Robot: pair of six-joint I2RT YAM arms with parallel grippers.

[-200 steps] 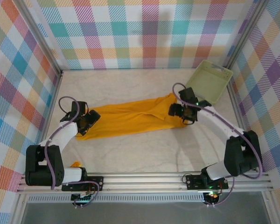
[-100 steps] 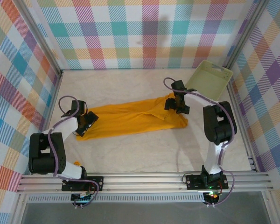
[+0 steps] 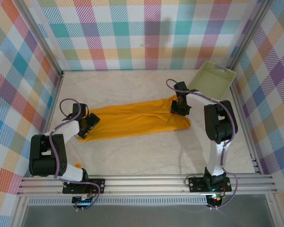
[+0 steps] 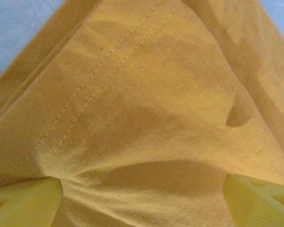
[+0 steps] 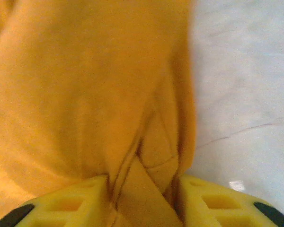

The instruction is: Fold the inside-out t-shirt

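Right claw (image 5: pixel 143 191) is closing on a fold of the inside-out t-shirt (image 3: pixel 132 121), left claw (image 4: pixel 142 203) spread apart against it.

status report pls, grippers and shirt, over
Left gripper open on the t-shirt, left end. Right gripper closing on a fold, right end. T-shirt in one long band, folded lengthwise. Basket far right corner, off the cloth.

The mustard-orange cloth t-shirt (image 3: pixel 132 122) is seen as matt and finely knit with stitched seams, the yellow latticed fingers (image 5: pixel 66 205) and pale green basket (image 3: pixel 213 82) are rendered in smooth plastic, and the silver rail (image 3: pixel 146 182) in dull metal.
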